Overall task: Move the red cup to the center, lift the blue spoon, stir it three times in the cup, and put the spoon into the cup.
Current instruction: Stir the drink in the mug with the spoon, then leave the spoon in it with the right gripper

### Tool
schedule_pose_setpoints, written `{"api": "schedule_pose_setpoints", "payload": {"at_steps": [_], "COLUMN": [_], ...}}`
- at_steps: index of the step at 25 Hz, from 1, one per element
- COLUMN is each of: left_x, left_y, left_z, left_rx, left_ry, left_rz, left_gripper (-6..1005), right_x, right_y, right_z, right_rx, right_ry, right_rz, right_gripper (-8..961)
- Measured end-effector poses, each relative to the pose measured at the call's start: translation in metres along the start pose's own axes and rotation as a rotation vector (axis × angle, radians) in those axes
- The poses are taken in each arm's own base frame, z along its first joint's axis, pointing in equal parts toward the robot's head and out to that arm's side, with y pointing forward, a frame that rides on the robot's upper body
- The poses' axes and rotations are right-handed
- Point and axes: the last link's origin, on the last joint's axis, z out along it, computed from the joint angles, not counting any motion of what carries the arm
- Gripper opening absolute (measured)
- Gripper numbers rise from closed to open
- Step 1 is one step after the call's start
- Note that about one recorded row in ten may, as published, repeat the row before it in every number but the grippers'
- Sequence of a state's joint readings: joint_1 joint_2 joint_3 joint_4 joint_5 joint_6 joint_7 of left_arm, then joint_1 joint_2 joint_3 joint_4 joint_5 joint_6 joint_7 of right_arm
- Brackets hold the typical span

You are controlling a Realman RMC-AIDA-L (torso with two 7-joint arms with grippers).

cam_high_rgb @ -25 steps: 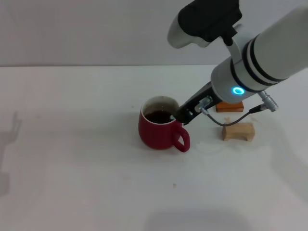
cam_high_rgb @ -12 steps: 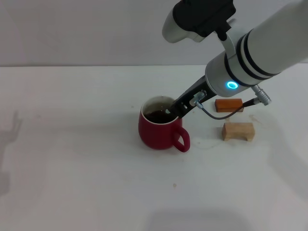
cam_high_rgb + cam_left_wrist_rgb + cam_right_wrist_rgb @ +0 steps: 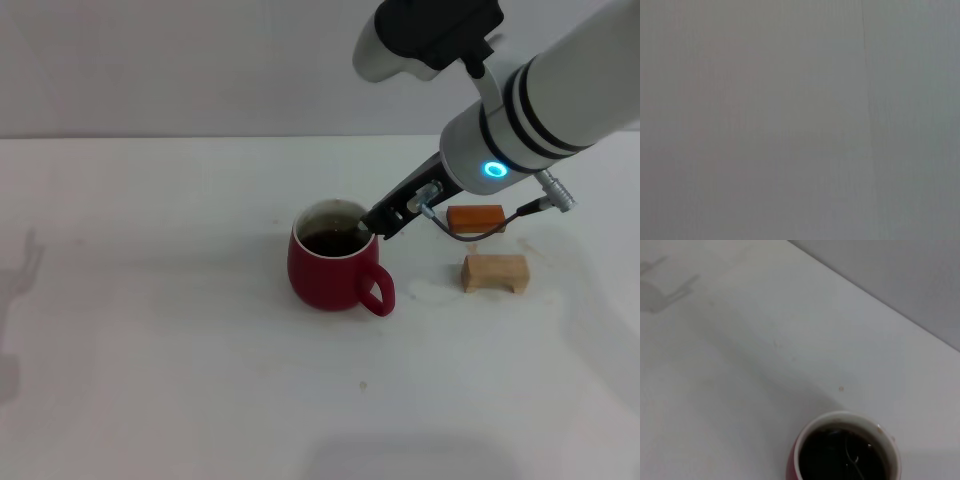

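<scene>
I judge I'm in the stirring step: my right claw (image 3: 372,224) hangs at the far right rim of the squat dark-red ceramic cup (image 3: 333,270), which sits near the middle of the white bench (image 3: 150,330) with its loop handle turned toward me and to the right. The dark tip reaches over the white inner wall and the dark liquid, but I can't tell how far the claw is open, nor see clearly that it grips anything. In the right wrist view a thin grey metal neck of the slim blue spoon (image 3: 849,456) shows down in the liquid; its pale handle isn't visible to me. The left arm is out of sight in the head view, and its wrist camera faces a blank grey surface. Well to the right of the cup stand an orange-brown block (image 3: 475,217) and, nearer me, a tan wooden block (image 3: 494,272). Compared with half a second ago, the right arm has swung back rightward and the claw tip has shifted from over the liquid toward the right rim, while the cup hasn't budged. Next I'd finish the remaining circles without knocking the rim, then release so the spoon leans inside.
</scene>
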State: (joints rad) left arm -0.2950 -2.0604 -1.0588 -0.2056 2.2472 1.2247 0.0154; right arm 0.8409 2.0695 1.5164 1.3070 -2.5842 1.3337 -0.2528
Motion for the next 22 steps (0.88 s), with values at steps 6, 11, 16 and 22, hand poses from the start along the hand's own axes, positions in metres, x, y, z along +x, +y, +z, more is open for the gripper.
{"api": "schedule_pose_setpoints", "payload": {"at_steps": [6,11,16,22], "left_x": [0.0,0.001,0.0,0.001], "left_y": [0.002,0.003,0.004,0.004], "left_z": [0.001,0.002,0.001,0.001], "left_rx": [-0.003,-0.005,-0.006,-0.009], "left_ry": [0.001,0.002,0.002,0.005], "left_rz": [-0.002,-0.003,-0.006,-0.006], "left_gripper": [851,851,851,851], "right_x": [0.005,0.003,-0.001,-0.006], "right_y": [0.002,0.008,0.017,0.02], "right_z": [-0.001,-0.002,-0.001,0.0], "right_rx": [-0.009,-0.02,-0.058,-0.058], "right_ry": [0.019,0.012,0.003,-0.009], "right_rz": [-0.001,-0.016,-0.029,-0.044], "right_gripper": [124,123,123,124]}}
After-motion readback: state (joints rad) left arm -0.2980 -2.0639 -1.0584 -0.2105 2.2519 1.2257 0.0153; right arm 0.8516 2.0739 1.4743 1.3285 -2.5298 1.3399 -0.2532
